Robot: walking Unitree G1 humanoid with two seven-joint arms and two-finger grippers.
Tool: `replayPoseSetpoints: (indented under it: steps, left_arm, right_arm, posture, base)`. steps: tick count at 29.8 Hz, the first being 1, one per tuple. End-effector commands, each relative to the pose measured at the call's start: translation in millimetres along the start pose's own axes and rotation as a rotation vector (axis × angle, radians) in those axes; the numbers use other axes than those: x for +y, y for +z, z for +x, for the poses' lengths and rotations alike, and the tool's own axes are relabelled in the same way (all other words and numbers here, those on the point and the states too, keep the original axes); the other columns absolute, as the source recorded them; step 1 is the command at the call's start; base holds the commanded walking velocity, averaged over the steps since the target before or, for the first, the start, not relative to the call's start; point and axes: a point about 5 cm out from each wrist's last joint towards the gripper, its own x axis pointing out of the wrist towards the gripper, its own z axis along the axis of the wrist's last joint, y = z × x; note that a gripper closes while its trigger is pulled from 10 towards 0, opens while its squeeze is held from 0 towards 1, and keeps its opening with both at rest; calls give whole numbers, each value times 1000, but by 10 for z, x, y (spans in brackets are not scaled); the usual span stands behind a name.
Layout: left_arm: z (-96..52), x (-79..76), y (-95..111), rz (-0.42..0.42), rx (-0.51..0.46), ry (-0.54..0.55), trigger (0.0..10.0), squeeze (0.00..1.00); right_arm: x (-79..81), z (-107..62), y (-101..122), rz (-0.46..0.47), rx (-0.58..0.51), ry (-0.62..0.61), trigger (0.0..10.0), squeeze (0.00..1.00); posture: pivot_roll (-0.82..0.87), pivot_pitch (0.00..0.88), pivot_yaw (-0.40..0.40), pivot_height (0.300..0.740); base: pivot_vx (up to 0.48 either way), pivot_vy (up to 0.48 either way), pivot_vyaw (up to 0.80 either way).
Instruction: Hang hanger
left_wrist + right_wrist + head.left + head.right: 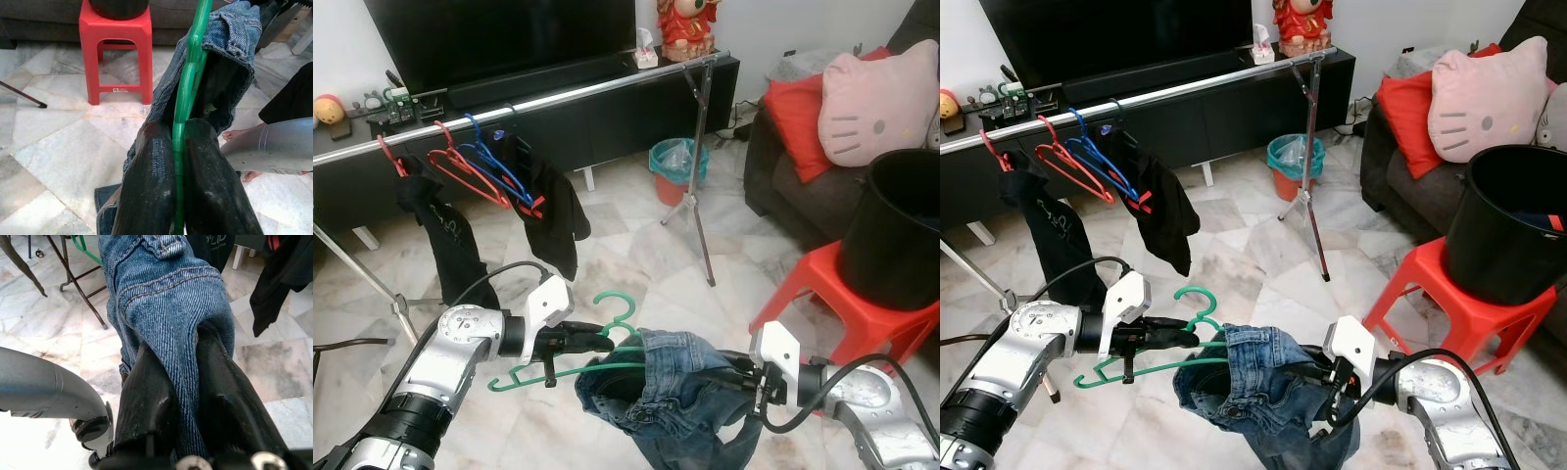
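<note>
My left gripper [605,343] is shut on a green hanger [540,374], held low in front of me; in the left wrist view its fingers [151,171] clamp the green hanger [188,73]. Blue jeans [668,394] are draped over the hanger's right end. My right gripper [732,378] is shut on a fold of the jeans [166,298], seen squeezed between its fingers [146,387]. Farther off, a silver rail [568,91] carries red hangers [460,166], blue hangers [499,157] and black clothes [553,211].
A red stool [818,299] with a black bucket [901,225] on it stands at the right. Behind it is a dark sofa [783,186] with cushions. The rail's stand [700,211] and a teal bin [674,168] are ahead. A person's bare foot [237,134] is nearby.
</note>
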Motion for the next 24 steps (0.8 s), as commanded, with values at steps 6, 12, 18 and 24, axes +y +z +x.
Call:
replayPoseSetpoints:
  steps: [6,12,18,24]
  left_arm:
    - [-48,52,58,7,-39,52,0,0]
    - [-57,72,53,29,-27,65,0,0]
    - [-58,75,58,34,-31,70,0,0]
    - [-53,77,63,43,-35,74,0,0]
  right_arm:
    - [22,68,133,-28,-63,48,0,55]
    - [9,60,133,-32,-57,48,0,47]
    - [15,62,136,-31,-56,54,549,51]
    - [3,78,132,-39,-51,37,10000,75]
  posture:
    - [71,14,100,740]
    - [72,16,99,740]
    - [72,18,98,740]
    - [72,18,98,740]
  base:
    - [0,0,0]
    - [0,0,0]
    - [0,0,0]
    - [0,0,0]
